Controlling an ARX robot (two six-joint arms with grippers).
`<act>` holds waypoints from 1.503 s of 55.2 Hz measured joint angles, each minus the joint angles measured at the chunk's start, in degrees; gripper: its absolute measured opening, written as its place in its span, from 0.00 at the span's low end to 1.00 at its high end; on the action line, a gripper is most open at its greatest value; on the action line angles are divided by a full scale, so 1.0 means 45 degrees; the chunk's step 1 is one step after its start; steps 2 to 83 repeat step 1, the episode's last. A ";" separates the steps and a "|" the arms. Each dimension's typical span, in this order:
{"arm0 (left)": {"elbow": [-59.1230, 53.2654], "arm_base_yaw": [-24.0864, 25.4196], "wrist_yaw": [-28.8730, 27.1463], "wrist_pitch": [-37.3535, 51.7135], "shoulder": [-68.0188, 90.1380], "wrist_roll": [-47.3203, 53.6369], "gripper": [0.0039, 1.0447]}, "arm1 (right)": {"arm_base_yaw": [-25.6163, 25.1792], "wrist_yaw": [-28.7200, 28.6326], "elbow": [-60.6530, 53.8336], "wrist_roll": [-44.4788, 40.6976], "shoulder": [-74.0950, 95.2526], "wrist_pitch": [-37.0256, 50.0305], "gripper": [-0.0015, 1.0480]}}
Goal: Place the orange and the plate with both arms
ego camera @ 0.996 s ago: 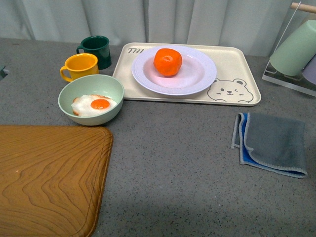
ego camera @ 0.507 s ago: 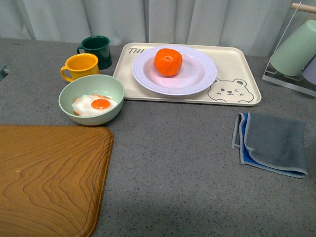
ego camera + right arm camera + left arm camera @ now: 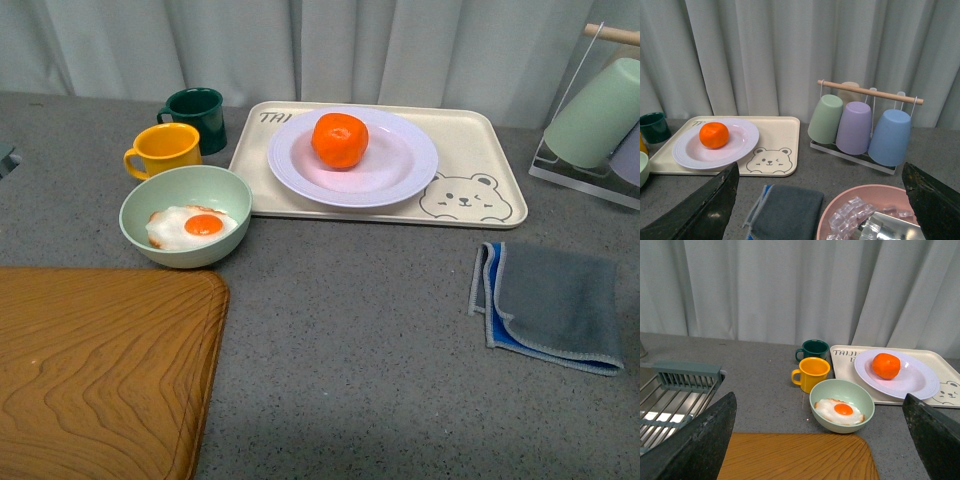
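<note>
The orange (image 3: 339,139) rests on the white plate (image 3: 400,165), left of the plate's middle, and the plate stands on a cream bear tray (image 3: 475,155) at the back of the table. Both also show in the left wrist view, orange (image 3: 886,365) on plate (image 3: 912,381), and in the right wrist view, orange (image 3: 714,135) on plate (image 3: 740,137). My left gripper (image 3: 820,440) is open and well back from them, above a wooden board (image 3: 795,457). My right gripper (image 3: 820,200) is open too, over a grey cloth (image 3: 785,210). Neither arm appears in the front view.
A pale green bowl (image 3: 186,215) with a fried egg, a yellow mug (image 3: 165,150) and a dark green mug (image 3: 195,110) stand left of the tray. A cup rack (image 3: 862,125) is at the right, a pink bowl of ice (image 3: 865,212) near it, a sink rack (image 3: 675,395) far left.
The front view has shifted slightly, so everything sits a little lower in the picture. The orange and plate have not moved on the tray.
</note>
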 joint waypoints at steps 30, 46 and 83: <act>0.0000 0.0000 0.0000 0.0000 0.0000 0.0000 0.94 | 0.0000 0.0000 -0.0005 0.0005 0.0000 0.0000 0.91; 0.0000 0.0000 0.0000 0.0000 0.0000 0.0000 0.94 | 0.0000 0.0000 -0.0005 0.0005 0.0000 0.0000 0.91; 0.0000 0.0000 0.0000 0.0000 0.0000 0.0000 0.94 | 0.0000 0.0000 -0.0005 0.0005 0.0000 0.0000 0.91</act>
